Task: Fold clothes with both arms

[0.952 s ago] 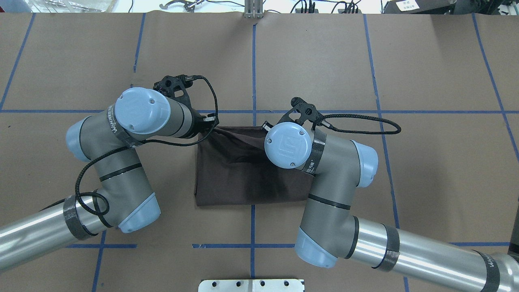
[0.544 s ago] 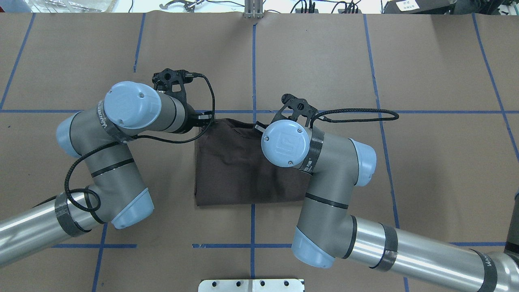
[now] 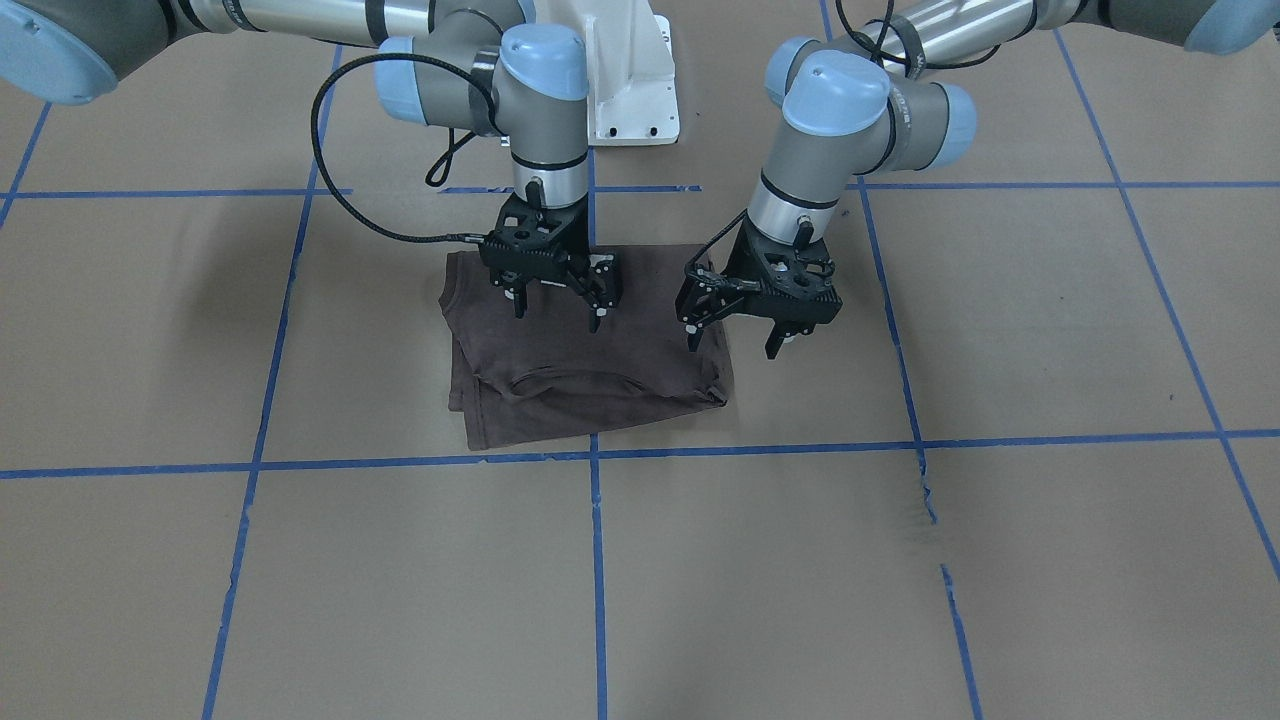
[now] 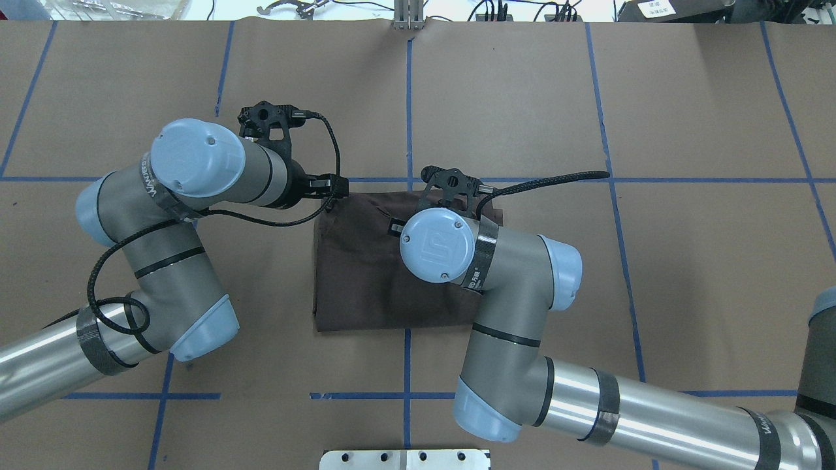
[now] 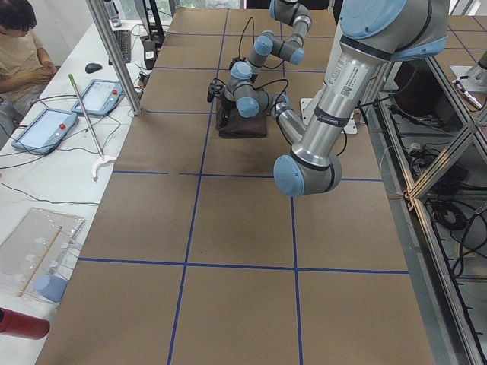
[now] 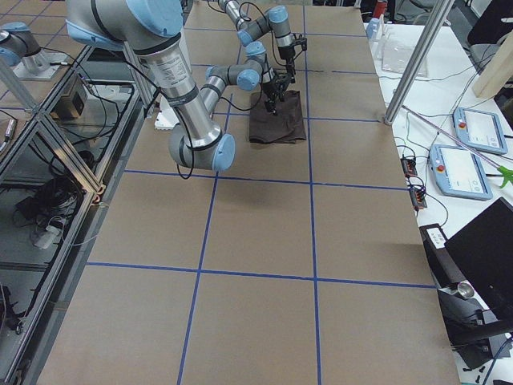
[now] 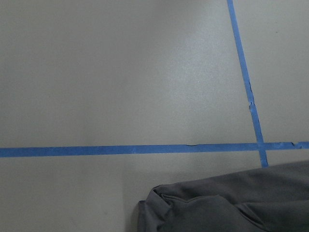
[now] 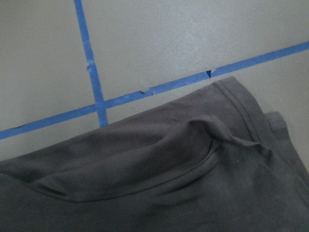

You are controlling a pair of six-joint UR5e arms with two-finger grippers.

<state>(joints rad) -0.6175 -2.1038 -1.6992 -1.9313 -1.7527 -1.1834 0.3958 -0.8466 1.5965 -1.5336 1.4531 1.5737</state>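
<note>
The dark brown T-shirt point(image 3: 580, 375) lies folded into a rough rectangle on the brown paper table point(image 3: 900, 560), its collar fold toward the far side from the robot. It also shows in the overhead view point(image 4: 359, 274). My right gripper point(image 3: 556, 315) hangs open just above the shirt's middle and holds nothing. My left gripper point(image 3: 731, 345) hangs open above the shirt's edge on my left side, also empty. In the overhead view both grippers are partly visible beside their wrists. The right wrist view shows the shirt's collar fold point(image 8: 169, 179); the left wrist view shows a shirt corner point(image 7: 222, 212).
Blue tape lines point(image 3: 760, 448) mark a grid on the table. The white pedestal base point(image 3: 625, 80) stands behind the shirt. A metal plate point(image 4: 405, 459) sits at the near edge. A person point(image 5: 19, 46) and tablets point(image 5: 97, 96) are beside the table.
The shirt's far edge, earlier stretched between both grippers, now lies slack on the table. Both wrists have moved toward the overhead view's left, the left arm away from the shirt.
</note>
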